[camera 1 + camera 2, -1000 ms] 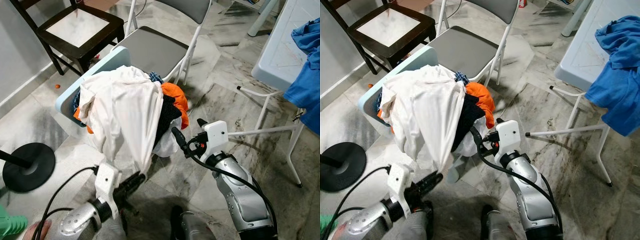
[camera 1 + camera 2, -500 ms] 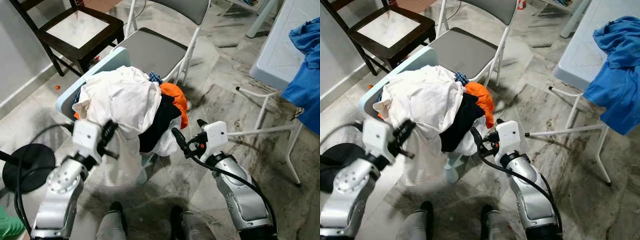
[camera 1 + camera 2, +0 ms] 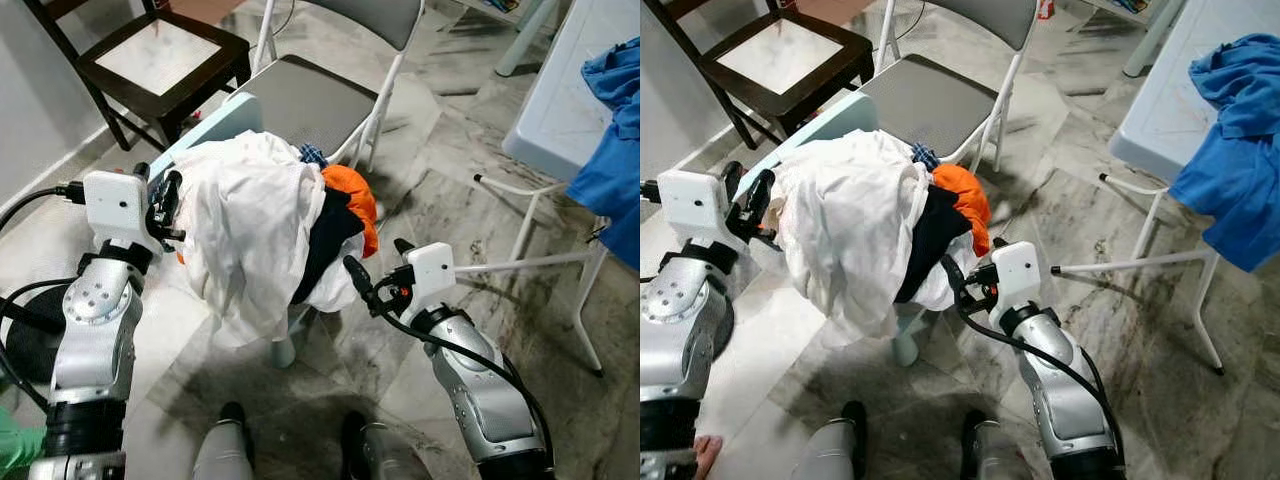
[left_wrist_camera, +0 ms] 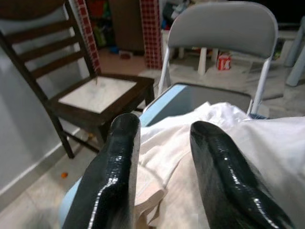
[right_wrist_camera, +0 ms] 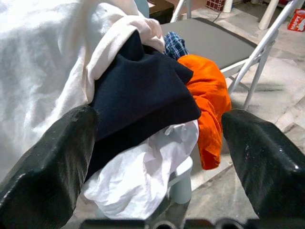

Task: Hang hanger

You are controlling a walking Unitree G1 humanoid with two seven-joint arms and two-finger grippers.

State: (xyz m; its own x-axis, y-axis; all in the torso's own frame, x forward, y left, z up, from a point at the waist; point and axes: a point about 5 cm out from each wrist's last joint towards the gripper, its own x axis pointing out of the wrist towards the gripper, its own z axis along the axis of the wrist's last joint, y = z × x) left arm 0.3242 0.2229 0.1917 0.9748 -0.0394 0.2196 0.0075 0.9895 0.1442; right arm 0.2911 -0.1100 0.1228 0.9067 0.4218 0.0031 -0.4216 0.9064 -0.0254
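The left claw [image 3: 167, 205] hovered at the near-left edge of the pile [image 3: 265, 225], its fingers [image 4: 116, 176] a narrow gap apart with a fold of the white garment [image 3: 845, 235] between them, though whether they pinched it could not be told. The right claw [image 3: 372, 272], fingers spread wide and holding nothing, waited just beside the pile's right flank, facing the dark cloth [image 5: 138, 95] and orange cloth [image 5: 209, 90]. The pile hid most of the pale blue stool [image 3: 205, 125] beneath it, in front of the grey folding chair [image 3: 310, 95]. No hanger could be made out; it was either buried in the pile or elsewhere. The step would likely go best by lifting the white garment slowly and high, so the layers below stayed put and any hook could be spotted before the right claw closed.
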